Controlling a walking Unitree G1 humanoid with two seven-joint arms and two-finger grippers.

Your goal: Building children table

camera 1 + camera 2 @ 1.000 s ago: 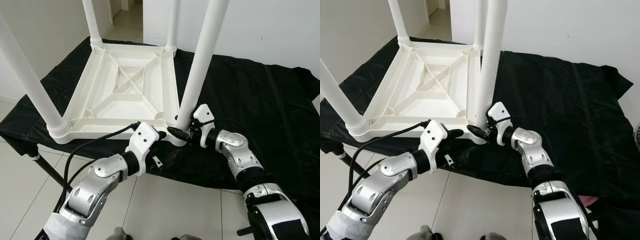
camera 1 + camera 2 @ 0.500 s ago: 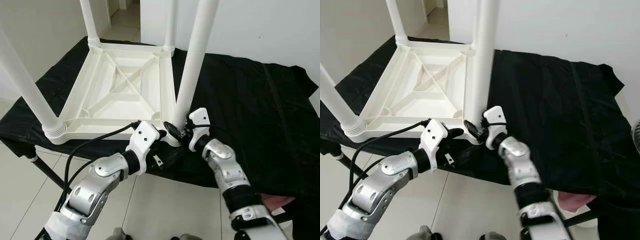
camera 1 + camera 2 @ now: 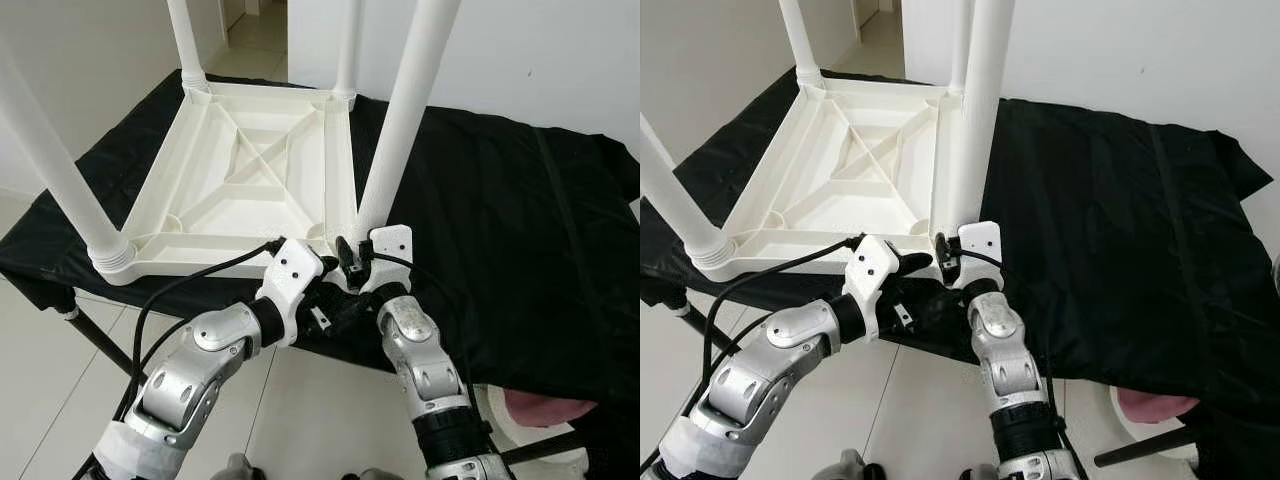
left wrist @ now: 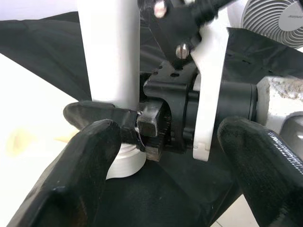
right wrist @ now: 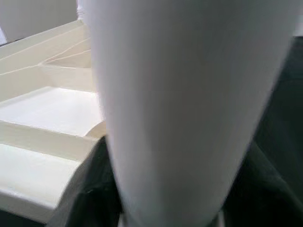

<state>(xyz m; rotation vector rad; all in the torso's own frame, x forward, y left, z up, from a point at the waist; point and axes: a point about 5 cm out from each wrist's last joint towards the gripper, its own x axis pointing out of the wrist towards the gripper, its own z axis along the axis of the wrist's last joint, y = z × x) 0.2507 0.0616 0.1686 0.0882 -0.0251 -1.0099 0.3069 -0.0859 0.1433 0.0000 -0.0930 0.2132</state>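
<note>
- A white plastic children's table [image 3: 250,180] is lying upside down on a black cloth [image 3: 520,230] spread over a stand, its ribbed underside facing up; four white legs are rising from its corners, the far two [image 3: 190,50] and [image 3: 347,50], the near left one [image 3: 60,170], and the near right leg [image 3: 405,110] at the corner closest to both arms.
- The right gripper [image 3: 352,262] is pressing in at the base of the near right leg, right where it is meeting the tabletop corner; in the right wrist view the leg [image 5: 184,109] is sitting between the two black fingers [image 5: 90,189], which are closing around it and gripping it.
- The left gripper [image 3: 325,290] is hovering just beside the same corner, touching or nearly touching the right gripper; in the left wrist view its fingers [image 4: 80,175] are standing spread apart, clasping nothing, with the right gripper's black finger [image 4: 99,116] wrapping the leg ahead of them.
- A black cable [image 3: 180,290] is running along the left arm; pale floor tiles [image 3: 40,400] are showing below the cloth.
</note>
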